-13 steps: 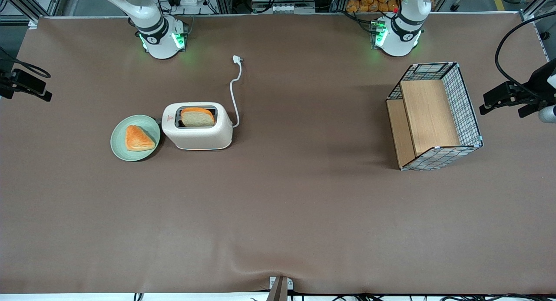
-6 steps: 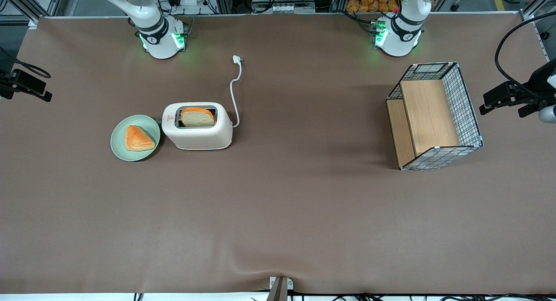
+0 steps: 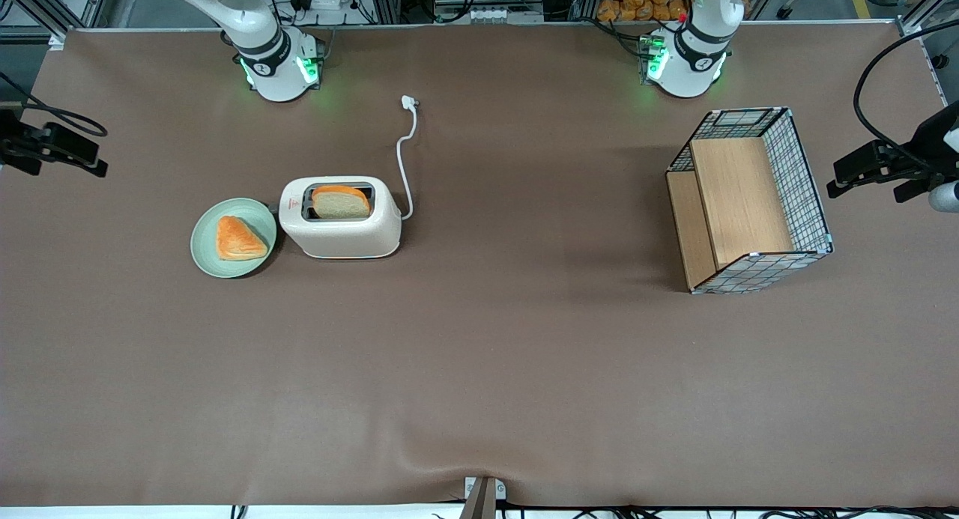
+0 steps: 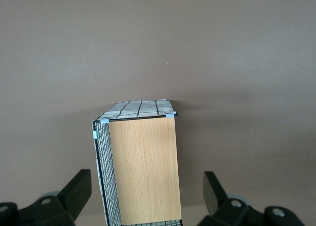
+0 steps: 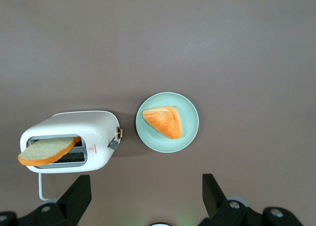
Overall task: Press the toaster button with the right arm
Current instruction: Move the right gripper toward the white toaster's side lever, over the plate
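Note:
The cream-white toaster (image 3: 341, 231) stands on the brown table, with a slice of bread (image 3: 341, 202) sticking up from one slot. Its toaster button (image 5: 114, 144), a small grey tab, juts from the narrow end that faces a green plate (image 3: 233, 237). My right arm's gripper (image 3: 64, 150) hangs high at the working arm's end of the table, well apart from the toaster. In the right wrist view the gripper (image 5: 146, 199) is open, its black fingers (image 5: 74, 201) spread wide with nothing between them, looking down on the toaster (image 5: 69, 142) and the plate (image 5: 167, 122).
A wedge of orange pastry (image 3: 238, 239) lies on the green plate, which sits just beside the toaster's button end. The white cord (image 3: 404, 159) runs from the toaster to a loose plug (image 3: 408, 101). A wire-and-wood basket (image 3: 749, 201) stands toward the parked arm's end.
My gripper has shifted a little from the table's end toward the toaster. The toaster, bread and plate have not moved.

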